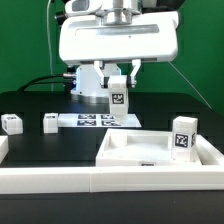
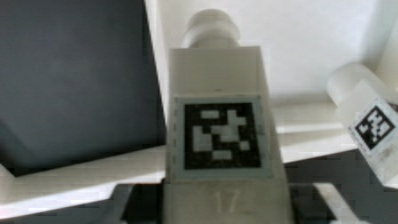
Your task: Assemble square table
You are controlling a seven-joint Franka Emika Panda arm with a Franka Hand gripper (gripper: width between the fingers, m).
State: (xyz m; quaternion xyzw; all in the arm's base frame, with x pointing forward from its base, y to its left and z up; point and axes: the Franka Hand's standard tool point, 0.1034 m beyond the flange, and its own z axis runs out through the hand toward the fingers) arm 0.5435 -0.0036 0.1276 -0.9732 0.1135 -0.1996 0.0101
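Closed narrowly on a white peg leg [image 1: 117, 101], hand [image 1: 117, 96] hanging over the middle of the bench [image 1: 40, 105]. Above the left part of the square table top [image 1: 135, 149], set toward the bench's front edge on the exterior view's right. Standing leg [image 1: 182, 135] upright near that top's front right corner; cannot tell whether seated.

Judged as the carry-and-insert step. Keep the held leg plumb, rounded tip down. Centre that tip over a free corner before lowering; socket not visible from here. Descend slowly, without dragging across the rim. Steer wide of the standing leg. Release only once seated and steady.
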